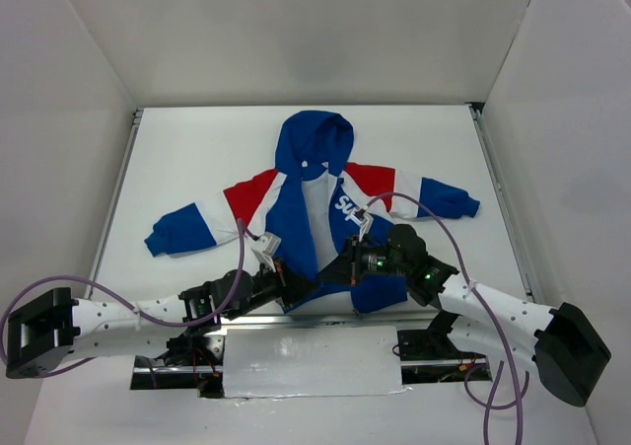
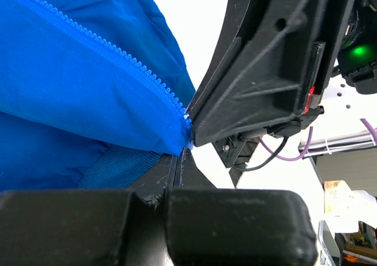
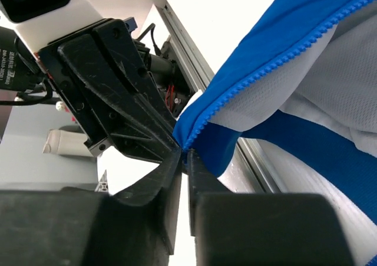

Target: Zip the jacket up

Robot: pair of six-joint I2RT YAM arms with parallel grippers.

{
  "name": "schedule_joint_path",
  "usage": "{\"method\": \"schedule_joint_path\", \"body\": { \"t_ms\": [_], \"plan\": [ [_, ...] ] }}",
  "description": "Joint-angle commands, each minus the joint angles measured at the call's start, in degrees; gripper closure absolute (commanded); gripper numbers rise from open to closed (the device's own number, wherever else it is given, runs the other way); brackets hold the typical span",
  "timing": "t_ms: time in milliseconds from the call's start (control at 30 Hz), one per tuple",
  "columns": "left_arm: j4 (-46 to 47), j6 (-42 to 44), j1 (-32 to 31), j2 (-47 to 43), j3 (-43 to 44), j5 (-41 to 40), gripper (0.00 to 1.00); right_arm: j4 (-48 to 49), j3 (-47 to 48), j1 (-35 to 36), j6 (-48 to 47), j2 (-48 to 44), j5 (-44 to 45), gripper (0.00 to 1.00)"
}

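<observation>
The jacket (image 1: 296, 218) lies flat at mid-tabletop (image 1: 197, 149), front open and hood toward the far wall, with bare surface around both sleeves. Its hem lies near the near edge. There the left hand (image 1: 301, 285) and right hand (image 1: 342, 265), tips close together, both pinch the left zipper edge's bottom end.

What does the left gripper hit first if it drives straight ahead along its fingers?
The right gripper: it sits directly ahead, tip to tip with the left gripper, both pinching the jacket at the bottom of its left front edge. Hardly any gap shows; depth unclear.
</observation>
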Motion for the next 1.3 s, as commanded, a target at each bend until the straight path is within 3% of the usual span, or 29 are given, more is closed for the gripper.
{"method": "schedule_joint_path", "body": {
  "t_ms": [0,67,167,600,733,900,967,1000,1100,1267],
  "plan": [
    [5.23,-0.06,-0.09,-0.67,1.87,0.77,1.00,4.33,-0.30,0.40,0.49,0.40,-1.42,0.87],
    [4.80,0.12,0.00,-0.84,2.05,1.13,0.96,2.67,0.05,0.40,-0.55,0.05,-1.24,1.00],
    [3.13,0.38,-0.09,-1.37,2.49,1.30,0.87,-1.37,1.02,0.40,-2.31,-1.44,1.30,1.00],
    [1.63,-0.23,0.00,-4.10,0.82,0.07,0.86,-8.85,2.34,0.31,-5.83,-4.96,6.14,1.00],
    [1.72,0.03,0.00,-3.48,1.17,0.60,0.76,-8.94,2.34,0.31,-5.83,-4.88,6.23,1.00],
    [1.81,0.03,0.00,-3.22,1.08,0.60,0.72,-9.82,2.69,0.40,-6.36,-5.40,6.49,1.00],
    [2.16,0.03,0.00,-3.13,0.91,0.60,0.73,-9.91,2.69,0.40,-6.36,-5.58,6.41,1.00],
    [2.25,0.12,-0.09,-3.04,0.91,0.69,0.80,-10.00,2.69,0.40,-6.36,-5.67,6.41,1.00],
    [2.16,0.12,0.00,-2.69,0.99,0.60,0.85,-10.17,2.77,0.40,-6.36,-6.02,6.32,1.00],
    [2.25,0.21,-0.09,-1.73,1.34,0.95,0.86,-9.82,2.78,0.31,-6.10,-6.37,5.88,1.00]
  ]
}}
